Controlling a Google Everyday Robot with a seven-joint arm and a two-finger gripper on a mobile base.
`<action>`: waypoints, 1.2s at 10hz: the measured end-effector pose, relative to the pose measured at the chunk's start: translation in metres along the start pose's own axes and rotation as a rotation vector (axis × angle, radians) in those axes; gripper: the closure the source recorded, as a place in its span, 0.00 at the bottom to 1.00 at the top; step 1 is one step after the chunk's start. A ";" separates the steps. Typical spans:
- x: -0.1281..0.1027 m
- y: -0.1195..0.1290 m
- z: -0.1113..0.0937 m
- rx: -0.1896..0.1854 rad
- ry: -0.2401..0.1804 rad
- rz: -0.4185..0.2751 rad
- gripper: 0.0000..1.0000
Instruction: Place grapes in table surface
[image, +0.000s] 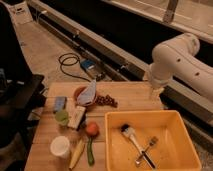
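The grapes (106, 100), a small dark reddish-purple bunch, lie on the light wooden table surface (132, 95), just right of a red bowl (80, 94). My white arm reaches in from the right. Its lower end with the gripper (154, 92) hangs over the table's far right corner, well to the right of the grapes and apart from them. The gripper holds nothing that I can see.
A yellow bin (114, 120) with a brush (131, 136) and a fork (148, 150) fills the right front. To the left are an orange-red fruit (91, 129), a white cup (60, 146), a green vegetable (90, 152), a blue sponge (60, 103) and a green cup (62, 116). A cable (70, 62) lies on the floor behind.
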 end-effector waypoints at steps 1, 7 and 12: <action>0.005 0.001 0.000 0.000 0.008 0.004 0.35; -0.015 -0.024 -0.005 0.040 0.020 -0.049 0.35; -0.094 -0.058 0.060 0.010 -0.043 -0.159 0.35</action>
